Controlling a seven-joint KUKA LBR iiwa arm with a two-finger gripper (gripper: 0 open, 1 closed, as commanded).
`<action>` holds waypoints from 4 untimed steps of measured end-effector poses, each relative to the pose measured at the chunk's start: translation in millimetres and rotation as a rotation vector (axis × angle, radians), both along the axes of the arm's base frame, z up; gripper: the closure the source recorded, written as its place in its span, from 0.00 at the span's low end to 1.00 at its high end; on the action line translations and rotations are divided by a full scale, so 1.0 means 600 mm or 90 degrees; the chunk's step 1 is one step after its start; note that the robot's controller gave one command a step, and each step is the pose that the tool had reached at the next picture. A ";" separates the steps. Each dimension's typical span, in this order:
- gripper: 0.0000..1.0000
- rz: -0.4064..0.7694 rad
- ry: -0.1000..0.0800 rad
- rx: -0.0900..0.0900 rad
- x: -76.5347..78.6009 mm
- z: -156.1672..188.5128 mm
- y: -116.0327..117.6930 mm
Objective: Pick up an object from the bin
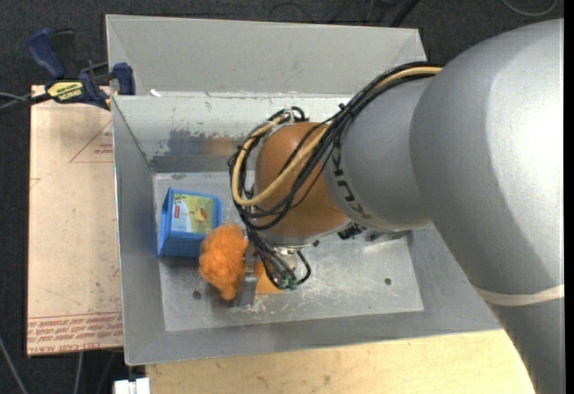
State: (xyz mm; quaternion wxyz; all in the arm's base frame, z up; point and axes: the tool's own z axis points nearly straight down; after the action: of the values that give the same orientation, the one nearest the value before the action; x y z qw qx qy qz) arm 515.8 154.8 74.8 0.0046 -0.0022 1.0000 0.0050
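My gripper [244, 279] is down in the front middle of the bin, below the arm's orange cover. It is right against the right side of an orange fluffy lump [221, 259], which lies on the bin floor. A dark part of the gripper overlaps the lump's lower right edge. A small flat orange piece [262, 284] shows just right of the gripper. A blue box with a colourful label [186, 222] lies to the left, touching the lump's upper left side.
The arm and its cables cover the middle and right of the bin. A pale flat thing [381, 237] peeks out from under the arm on the right. Bare bin floor shows along the front and at the front right.
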 end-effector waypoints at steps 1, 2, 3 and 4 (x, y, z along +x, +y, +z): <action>1.00 0.000 0.005 -0.002 -0.004 0.032 -0.001; 1.00 -0.001 0.000 0.000 0.000 0.062 -0.001; 1.00 -0.001 -0.002 0.000 0.001 0.079 0.000; 1.00 -0.001 -0.002 0.001 0.001 0.090 0.000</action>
State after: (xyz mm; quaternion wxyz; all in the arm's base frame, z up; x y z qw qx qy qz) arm 516.4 154.7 128.9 0.0062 -0.0013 1.0000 0.0054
